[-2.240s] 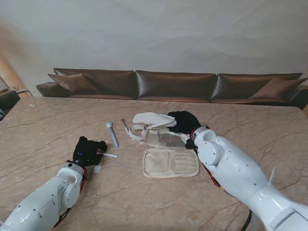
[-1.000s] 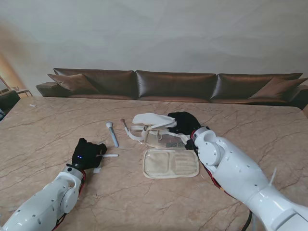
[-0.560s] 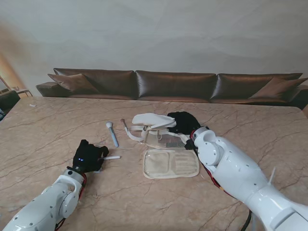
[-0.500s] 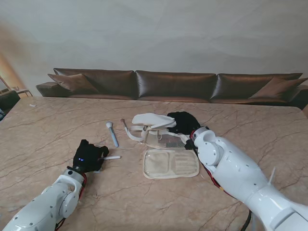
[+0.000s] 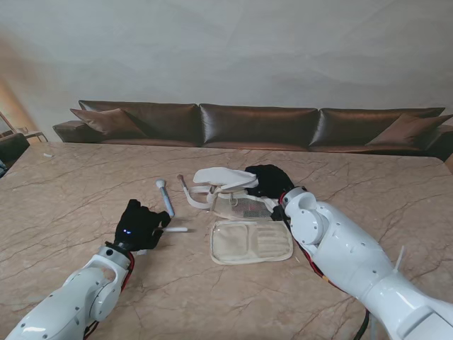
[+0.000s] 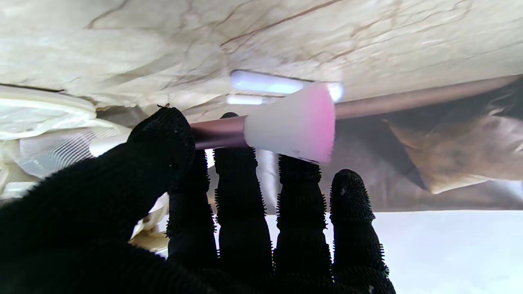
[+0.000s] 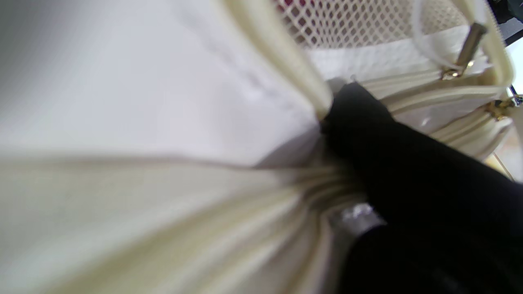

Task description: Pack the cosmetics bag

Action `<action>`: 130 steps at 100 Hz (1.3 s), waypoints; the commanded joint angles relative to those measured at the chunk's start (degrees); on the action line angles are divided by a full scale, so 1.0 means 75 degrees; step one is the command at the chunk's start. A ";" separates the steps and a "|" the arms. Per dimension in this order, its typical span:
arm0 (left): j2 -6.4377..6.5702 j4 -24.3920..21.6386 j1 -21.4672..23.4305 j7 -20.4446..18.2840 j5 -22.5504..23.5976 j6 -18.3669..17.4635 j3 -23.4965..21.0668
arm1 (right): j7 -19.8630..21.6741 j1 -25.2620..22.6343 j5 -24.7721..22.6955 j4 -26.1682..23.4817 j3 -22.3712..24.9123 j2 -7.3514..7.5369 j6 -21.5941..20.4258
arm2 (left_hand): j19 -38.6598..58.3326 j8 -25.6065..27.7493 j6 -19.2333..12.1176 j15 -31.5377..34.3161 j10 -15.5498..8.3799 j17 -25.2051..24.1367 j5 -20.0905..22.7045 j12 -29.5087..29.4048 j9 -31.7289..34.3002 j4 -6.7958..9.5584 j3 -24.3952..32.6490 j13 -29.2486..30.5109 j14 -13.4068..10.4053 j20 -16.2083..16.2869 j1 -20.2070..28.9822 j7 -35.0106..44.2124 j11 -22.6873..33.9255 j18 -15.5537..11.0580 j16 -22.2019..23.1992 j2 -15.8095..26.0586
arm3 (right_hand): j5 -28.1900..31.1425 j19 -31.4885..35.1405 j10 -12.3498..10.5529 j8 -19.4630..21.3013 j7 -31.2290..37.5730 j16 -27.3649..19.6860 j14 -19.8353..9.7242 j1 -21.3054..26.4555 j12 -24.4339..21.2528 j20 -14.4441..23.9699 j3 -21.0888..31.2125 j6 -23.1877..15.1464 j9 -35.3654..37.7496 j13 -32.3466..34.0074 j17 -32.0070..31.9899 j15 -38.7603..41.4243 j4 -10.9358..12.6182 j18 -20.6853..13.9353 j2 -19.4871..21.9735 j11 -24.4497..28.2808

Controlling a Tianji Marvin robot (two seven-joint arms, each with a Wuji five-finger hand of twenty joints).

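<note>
Nearest, the black-gloved left hand (image 5: 139, 225) pinches a pink-tipped makeup brush (image 6: 286, 124) between thumb and fingers above the marble table (image 5: 85, 184), while farther off the right hand (image 5: 272, 180) grips the rim of the open cream cosmetics bag (image 5: 249, 237).

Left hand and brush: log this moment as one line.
left hand: shut on brush | right hand: holding cosmetics bag open | brush: not yet in bag

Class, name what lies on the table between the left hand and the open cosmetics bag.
Stand view: a blue-handled brush on the marble table between left hand, holding a brush, and cosmetics bag.
</note>
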 commanded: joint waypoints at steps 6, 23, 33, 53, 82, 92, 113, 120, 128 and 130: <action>-0.0119 -0.0348 0.0020 0.0073 0.0018 0.0056 0.0244 | -0.0001 -0.0057 0.0016 -0.0125 -0.0015 -0.0079 -0.0081 | 0.0074 0.0417 -0.0780 0.0041 -0.0087 0.0008 0.0580 0.0145 0.0549 0.0165 0.0426 0.0189 -0.0028 0.0129 0.0230 0.0744 0.0614 0.0056 0.0106 0.0241 | 0.0334 0.0787 -0.0021 -0.0130 0.0725 -0.0077 -0.0166 0.0632 -0.0046 0.0059 0.0357 -0.0847 0.0199 0.0828 0.0360 0.0479 0.0080 -0.0064 0.0920 0.0134; -0.0197 -0.0647 -0.0169 0.0092 -0.0044 0.0214 0.0774 | -0.0012 -0.0062 0.0026 -0.0122 -0.0039 -0.0088 -0.0122 | 0.0112 0.0379 -0.0784 0.0023 -0.0097 0.0082 0.0628 0.0109 0.0629 0.0179 0.0469 0.0285 0.0003 0.0159 0.0184 0.0680 0.0540 0.0086 0.0110 0.0219 | 0.0328 0.0787 -0.0024 -0.0134 0.0718 -0.0077 -0.0175 0.0636 -0.0046 0.0057 0.0365 -0.0843 0.0194 0.0825 0.0359 0.0479 0.0083 -0.0060 0.0917 0.0130; -0.0246 -0.0682 -0.0375 0.0113 -0.0096 0.0346 0.1192 | -0.0050 -0.0076 0.0037 -0.0136 -0.0051 -0.0103 -0.0142 | 0.0163 0.0314 -0.0759 0.0025 -0.0078 0.0162 0.0682 0.0043 0.0741 0.0188 0.0512 0.0398 0.0047 0.0204 0.0164 0.0611 0.0461 0.0097 0.0108 0.0180 | 0.0336 0.0788 -0.0018 -0.0132 0.0724 -0.0079 -0.0171 0.0633 -0.0046 0.0058 0.0367 -0.0831 0.0198 0.0827 0.0357 0.0476 0.0082 -0.0050 0.0919 0.0129; -0.0398 -0.0508 -0.0785 0.0226 -0.0376 0.0667 0.2050 | -0.0140 -0.0164 0.0044 -0.0286 -0.0006 -0.0119 -0.0087 | 0.0190 0.0136 -0.0821 0.0015 -0.0096 0.0382 0.0860 -0.0019 0.0932 0.0234 0.0747 0.0592 -0.0007 0.0345 -0.0029 0.0479 0.0269 -0.0109 0.0061 0.0036 | 0.0317 0.0794 -0.0016 -0.0133 0.0721 -0.0081 -0.0163 0.0642 -0.0045 0.0059 0.0364 -0.0820 0.0193 0.0825 0.0358 0.0473 0.0082 -0.0052 0.0921 0.0127; -0.0553 -0.0031 -0.1275 0.0242 -0.0696 0.0899 0.2989 | -0.0068 -0.0320 0.0073 -0.0605 0.0176 -0.0074 0.0014 | 0.0184 0.0126 -0.0826 0.0018 -0.0107 0.0518 0.0884 0.0007 0.0971 0.0259 0.0791 0.0649 0.0000 0.0405 -0.0090 0.0442 0.0246 -0.0085 0.0056 0.0022 | 0.0337 0.0811 -0.0017 -0.0137 0.0723 -0.0080 -0.0176 0.0662 -0.0042 0.0062 0.0357 -0.0831 0.0212 0.0836 0.0378 0.0478 0.0089 -0.0058 0.0907 0.0134; -0.0622 0.0209 -0.1478 0.0263 -0.0828 0.0958 0.3257 | -0.0015 -0.0363 0.0064 -0.0710 0.0235 -0.0046 0.0021 | 0.0249 0.0132 -0.0814 0.0053 -0.0095 0.0529 0.0878 0.0025 0.0970 0.0262 0.0797 0.0658 0.0039 0.0489 -0.0075 0.0435 0.0244 -0.0049 0.0083 0.0023 | 0.0338 0.0816 -0.0020 -0.0141 0.0717 -0.0081 -0.0161 0.0669 -0.0035 0.0065 0.0363 -0.0834 0.0229 0.0836 0.0378 0.0478 0.0092 -0.0054 0.0894 0.0145; -0.0768 0.0682 -0.1928 0.0259 -0.1073 0.1102 0.3724 | 0.0025 -0.0390 0.0053 -0.0773 0.0253 -0.0027 -0.0051 | 0.0339 0.0134 -0.0787 0.0111 -0.0102 0.0514 0.0865 0.0072 0.0978 0.0258 0.0794 0.0648 0.0063 0.0624 -0.0061 0.0452 0.0292 -0.0020 0.0125 0.0028 | 0.0360 0.0823 -0.0019 -0.0136 0.0728 -0.0083 -0.0172 0.0667 -0.0018 0.0069 0.0379 -0.0836 0.0236 0.0835 0.0377 0.0475 0.0091 -0.0042 0.0877 0.0163; -0.0803 0.0773 -0.2034 0.0213 -0.1136 0.1164 0.3804 | 0.0028 -0.0398 0.0034 -0.0781 0.0258 -0.0018 -0.0096 | 0.0339 0.0131 -0.0784 0.0120 -0.0097 0.0505 0.0858 0.0085 0.0979 0.0256 0.0788 0.0633 0.0070 0.0650 -0.0058 0.0459 0.0313 -0.0015 0.0134 0.0034 | 0.0365 0.0823 -0.0036 -0.0139 0.0727 -0.0085 -0.0160 0.0667 -0.0014 0.0070 0.0388 -0.0831 0.0243 0.0835 0.0377 0.0471 0.0091 -0.0038 0.0867 0.0166; -0.0821 0.0830 -0.2140 0.0159 -0.1151 0.1239 0.3878 | 0.0059 -0.0409 0.0026 -0.0797 0.0276 -0.0002 -0.0140 | 0.0330 0.0131 -0.0778 0.0131 -0.0095 0.0484 0.0860 0.0093 0.0974 0.0263 0.0791 0.0620 0.0075 0.0666 -0.0050 0.0470 0.0320 -0.0013 0.0142 0.0030 | 0.0363 0.0824 -0.0023 -0.0139 0.0725 -0.0085 -0.0166 0.0664 -0.0014 0.0071 0.0390 -0.0841 0.0238 0.0836 0.0375 0.0471 0.0089 -0.0035 0.0863 0.0162; -0.0822 0.0837 -0.2166 0.0141 -0.1148 0.1259 0.3896 | 0.0069 -0.0411 0.0023 -0.0802 0.0282 0.0003 -0.0147 | 0.0330 0.0130 -0.0778 0.0138 -0.0080 0.0487 0.0860 0.0095 0.0980 0.0267 0.0795 0.0628 0.0080 0.0671 -0.0042 0.0472 0.0327 -0.0007 0.0145 0.0022 | 0.0365 0.0824 -0.0026 -0.0139 0.0727 -0.0085 -0.0162 0.0662 -0.0013 0.0071 0.0389 -0.0842 0.0239 0.0836 0.0374 0.0471 0.0088 -0.0034 0.0863 0.0163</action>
